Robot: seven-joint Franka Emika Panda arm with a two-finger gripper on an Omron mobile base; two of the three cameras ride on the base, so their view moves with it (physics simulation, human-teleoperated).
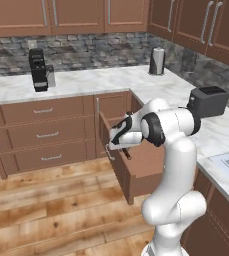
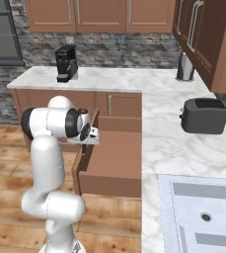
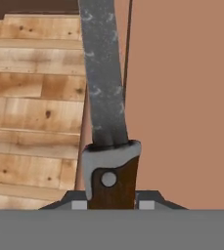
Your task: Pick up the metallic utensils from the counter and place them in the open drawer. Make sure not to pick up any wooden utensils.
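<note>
I see one metallic utensil (image 3: pixel 105 93), grey blade and dark handle, clamped in my gripper (image 3: pixel 109 204) over the one open drawer (image 1: pixel 141 172), by its left wall.

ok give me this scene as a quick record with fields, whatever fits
gripper: shut on the knife, held over the open drawer's edge
knife: grey metal blade, dark brown riveted handle, blade pointing away from the hand
open drawer: reddish-brown, pulled out from the corner cabinet; its inside is only partly hidden by the arm
counter: white marble top
toaster: dark, on the counter right of the drawer
coffee machine: black, on the far counter
paper towel roll: upright in the back corner
sink: set in the counter
</note>
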